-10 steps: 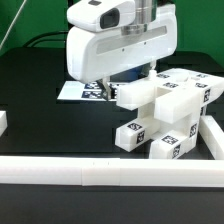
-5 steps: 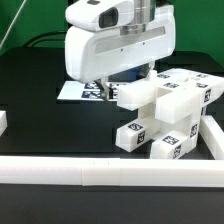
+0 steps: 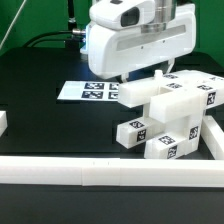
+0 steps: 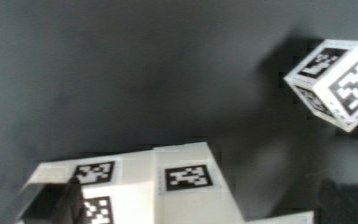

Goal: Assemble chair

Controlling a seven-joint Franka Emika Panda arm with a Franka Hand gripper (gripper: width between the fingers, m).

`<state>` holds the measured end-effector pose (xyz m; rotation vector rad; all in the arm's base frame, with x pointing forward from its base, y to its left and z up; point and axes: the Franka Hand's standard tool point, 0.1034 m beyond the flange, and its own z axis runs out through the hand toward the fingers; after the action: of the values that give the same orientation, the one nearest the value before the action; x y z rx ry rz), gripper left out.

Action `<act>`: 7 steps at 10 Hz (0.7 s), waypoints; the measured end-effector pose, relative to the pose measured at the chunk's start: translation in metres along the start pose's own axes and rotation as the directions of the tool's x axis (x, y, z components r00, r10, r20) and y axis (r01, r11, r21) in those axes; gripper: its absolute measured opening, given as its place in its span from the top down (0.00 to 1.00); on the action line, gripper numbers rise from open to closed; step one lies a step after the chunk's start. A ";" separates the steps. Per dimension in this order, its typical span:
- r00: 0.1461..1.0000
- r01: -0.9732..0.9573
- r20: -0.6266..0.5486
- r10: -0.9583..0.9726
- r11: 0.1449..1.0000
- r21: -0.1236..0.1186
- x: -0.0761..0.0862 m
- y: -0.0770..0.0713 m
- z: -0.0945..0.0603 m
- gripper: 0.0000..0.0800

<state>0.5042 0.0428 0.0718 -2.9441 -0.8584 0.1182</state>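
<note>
The chair [image 3: 165,118] is a blocky white cluster of joined pieces with black-and-white tags, standing on the black table at the exterior view's right. My gripper [image 3: 141,78] hangs just behind its upper block, and the chair hides its fingertips. In the wrist view a tagged white block [image 4: 149,178] lies at the lower left, overlapped by the left dim finger. Another tagged piece [image 4: 345,85] shows further off. The jaws stand wide apart, open and holding nothing.
The marker board [image 3: 85,91] lies flat on the table, toward the exterior view's left of the chair. A long white rail [image 3: 100,172] runs along the front, another rail [image 3: 214,135] sits beside the chair, and a short white piece [image 3: 3,122] is at the left edge. Cables run behind.
The gripper has shifted toward the exterior view's right, from over the marker board to behind the chair's upper block. The jaws stayed wide and the chair has turned slightly.
</note>
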 end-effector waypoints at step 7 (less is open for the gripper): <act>0.997 -0.076 -0.024 0.076 0.997 -0.014 0.033 0.012 -0.002 0.19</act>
<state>0.5385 0.0499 0.0712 -2.9862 -0.7478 0.0818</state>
